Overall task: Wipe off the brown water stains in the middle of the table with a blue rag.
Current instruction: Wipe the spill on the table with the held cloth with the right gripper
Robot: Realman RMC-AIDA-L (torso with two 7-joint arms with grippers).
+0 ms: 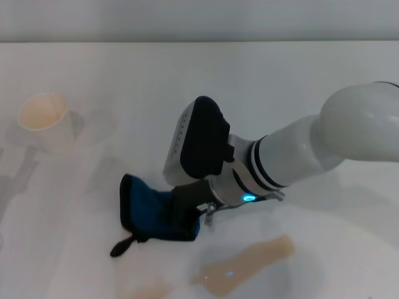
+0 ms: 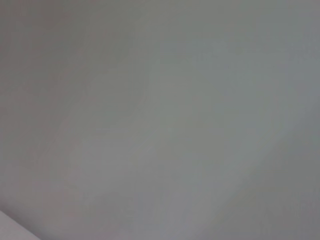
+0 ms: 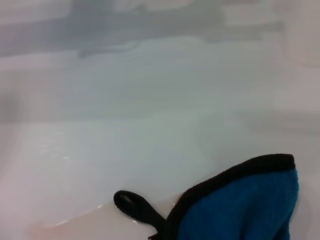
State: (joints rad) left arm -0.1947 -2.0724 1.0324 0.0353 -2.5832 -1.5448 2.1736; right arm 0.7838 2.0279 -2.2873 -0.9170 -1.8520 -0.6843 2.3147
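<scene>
My right gripper [image 1: 185,210] reaches in from the right and is shut on the blue rag [image 1: 149,212], pressing it onto the white table [image 1: 280,93] left of centre. The rag is bunched, and its black loop [image 1: 121,247] trails toward the front. The brown water stains [image 1: 249,261] lie as a tan streak just in front and to the right of the rag, with a fainter patch [image 1: 149,289] at the front edge of the view. The right wrist view shows the rag [image 3: 245,205], its loop [image 3: 135,205] and a pale tan film [image 3: 85,225] beside it. The left gripper is out of view.
A pale paper cup [image 1: 43,118] stands upright at the far left of the table. The right arm's white forearm [image 1: 324,143] spans the right side above the tabletop. The left wrist view shows only a plain grey surface [image 2: 160,120].
</scene>
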